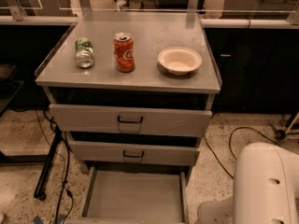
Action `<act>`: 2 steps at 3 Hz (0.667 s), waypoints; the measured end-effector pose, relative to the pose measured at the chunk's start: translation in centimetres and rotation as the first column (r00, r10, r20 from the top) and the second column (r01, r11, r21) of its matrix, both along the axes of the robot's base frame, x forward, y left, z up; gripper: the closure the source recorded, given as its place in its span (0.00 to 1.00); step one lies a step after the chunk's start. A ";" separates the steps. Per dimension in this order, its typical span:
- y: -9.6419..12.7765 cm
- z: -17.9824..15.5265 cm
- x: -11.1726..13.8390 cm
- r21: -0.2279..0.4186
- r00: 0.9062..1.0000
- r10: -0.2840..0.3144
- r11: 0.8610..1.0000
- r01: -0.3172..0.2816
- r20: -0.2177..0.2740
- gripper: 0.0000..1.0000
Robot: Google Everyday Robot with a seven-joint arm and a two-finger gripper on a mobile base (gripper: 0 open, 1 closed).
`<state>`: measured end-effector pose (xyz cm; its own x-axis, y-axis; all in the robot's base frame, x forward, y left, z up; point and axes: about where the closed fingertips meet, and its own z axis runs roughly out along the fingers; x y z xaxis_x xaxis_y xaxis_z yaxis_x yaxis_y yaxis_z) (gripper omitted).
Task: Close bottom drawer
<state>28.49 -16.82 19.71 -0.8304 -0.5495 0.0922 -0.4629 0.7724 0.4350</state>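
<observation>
The bottom drawer [133,197] is pulled far out of the grey metal cabinet; its flat empty floor shows at the bottom middle, and its front panel and handle are cut off by the frame's lower edge. Above it the middle drawer [133,153] and the top drawer [131,120], both with black handles, stand slightly out. My arm's white body [266,185] fills the lower right corner, to the right of the open drawer. The gripper itself is out of view.
On the cabinet top stand a red soda can [124,52], a green can lying on its side [84,52] and a white bowl [180,59]. A black stand leg [49,162] and cables [233,143] lie on the speckled floor either side. Dark counters are behind.
</observation>
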 end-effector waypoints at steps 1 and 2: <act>1.6 -3.1 1.5 0.006 0.999 -0.047 0.999 0.047 0.013 1.00; 1.7 -3.1 1.7 0.008 0.999 -0.049 0.999 0.049 0.015 1.00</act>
<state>30.16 -15.13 16.56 -0.8575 -0.5089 0.0759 -0.4310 0.7911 0.4340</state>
